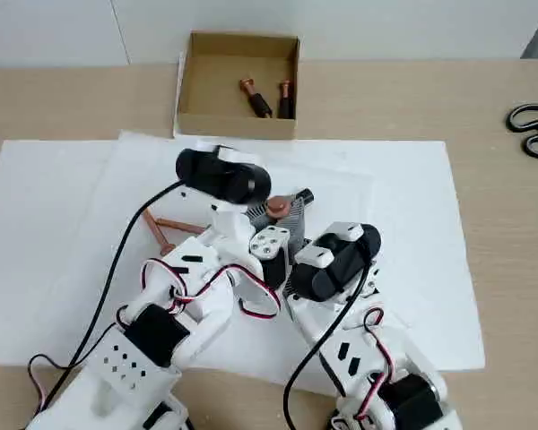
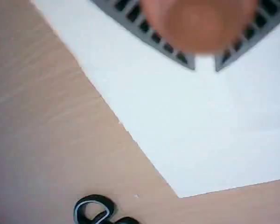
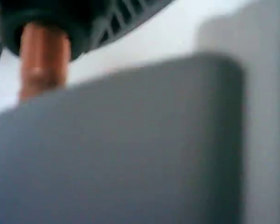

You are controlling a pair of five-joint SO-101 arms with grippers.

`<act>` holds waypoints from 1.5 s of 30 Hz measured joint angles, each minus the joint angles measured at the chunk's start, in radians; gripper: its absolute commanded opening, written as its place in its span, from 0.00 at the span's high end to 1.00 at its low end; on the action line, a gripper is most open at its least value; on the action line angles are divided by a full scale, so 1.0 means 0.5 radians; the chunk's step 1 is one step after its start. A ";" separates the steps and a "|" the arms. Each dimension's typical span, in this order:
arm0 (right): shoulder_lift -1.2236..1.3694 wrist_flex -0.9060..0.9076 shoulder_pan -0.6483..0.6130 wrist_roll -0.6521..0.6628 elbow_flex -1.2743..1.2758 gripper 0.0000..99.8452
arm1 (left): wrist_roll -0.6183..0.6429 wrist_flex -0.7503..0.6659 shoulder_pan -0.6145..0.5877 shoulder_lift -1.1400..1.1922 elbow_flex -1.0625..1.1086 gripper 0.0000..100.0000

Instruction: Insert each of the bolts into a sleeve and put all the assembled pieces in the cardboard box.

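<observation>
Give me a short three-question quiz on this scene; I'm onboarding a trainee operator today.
1. How many assembled pieces lie in the cardboard box?
2. Where do the loose bolts lie? A in the box; B on the white sheet; C on bare table.
3. True or false: the scissors lie on bare table, off the white sheet.
Key: 1 two; 2 B; 3 true.

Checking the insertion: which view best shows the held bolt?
The right wrist view: the bolt shows its copper shaft entering a dark sleeve. The high view gives its small copper head from above; the left wrist view, that round head close up, cut by the edge.
</observation>
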 measured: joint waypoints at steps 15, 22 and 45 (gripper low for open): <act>0.000 0.000 0.006 0.000 0.003 0.98 | -0.009 0.040 0.000 0.000 0.000 0.99; 0.003 0.000 0.006 0.000 0.012 0.98 | -0.089 0.040 0.006 0.150 -0.003 0.99; 0.006 0.000 0.003 -0.003 0.012 0.98 | -0.126 0.178 0.034 0.172 -0.025 0.99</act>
